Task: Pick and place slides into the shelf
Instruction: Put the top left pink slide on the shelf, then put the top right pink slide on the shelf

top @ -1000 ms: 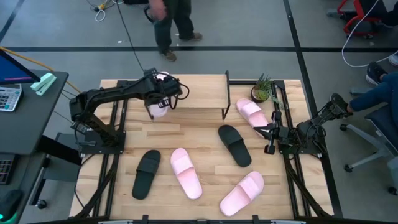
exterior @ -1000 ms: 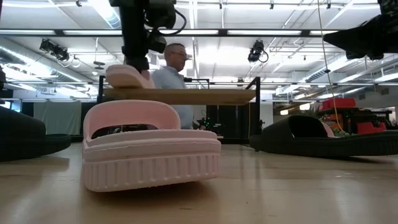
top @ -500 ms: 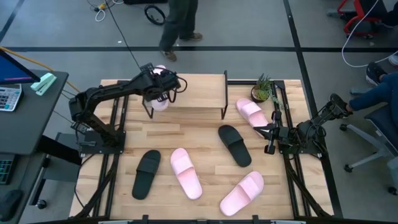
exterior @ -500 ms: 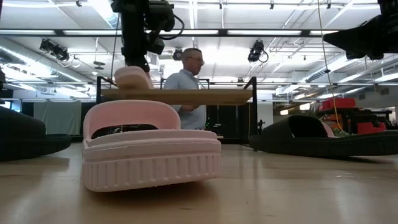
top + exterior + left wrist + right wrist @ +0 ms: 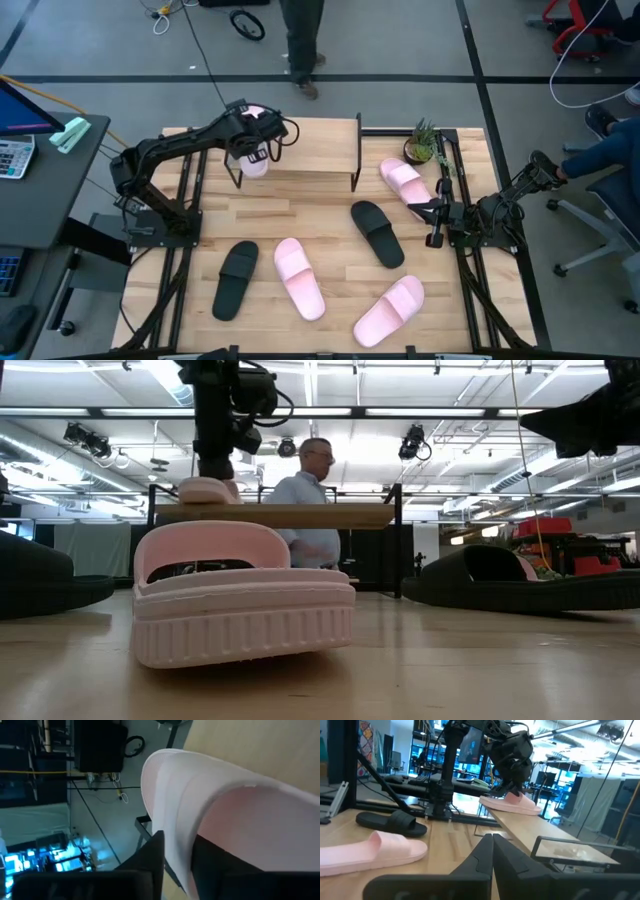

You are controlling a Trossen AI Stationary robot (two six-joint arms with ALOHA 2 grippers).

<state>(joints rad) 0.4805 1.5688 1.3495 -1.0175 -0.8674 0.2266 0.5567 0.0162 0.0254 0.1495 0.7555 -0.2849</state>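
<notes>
My left gripper (image 5: 252, 140) hangs over the left end of the shelf (image 5: 305, 147), a low rack with a light plank top, and is opening to let go of a light pink slide (image 5: 255, 162). That slide (image 5: 205, 490) lies on the shelf top (image 5: 290, 515). The other slides lie sole down on the table: pink (image 5: 403, 183), black (image 5: 377, 233), pink (image 5: 300, 277), black (image 5: 235, 280) and pink (image 5: 390, 310). My right gripper (image 5: 432, 215) waits shut at the table's right edge, touching nothing. My left gripper has loosened its pinch on the pink slide's wide strap (image 5: 172, 805), with one finger (image 5: 150, 862) outside it and the other under it. It comes from above, pointing down (image 5: 212, 472). The slide's sole rests on the left end of the shelf top.
A small potted plant (image 5: 423, 143) stands at the table's far right, beside the shelf. A person (image 5: 305, 490) walks behind the table; another sits past the right edge (image 5: 610, 150). Bare tabletop lies between the shelf and the slides (image 5: 300, 205).
My left gripper has carried the pink slide from the shelf's near left edge toward the far edge and set it down. The slide, tilted before, now lies level on the shelf top. The shelf has slid a little toward the table's left.
</notes>
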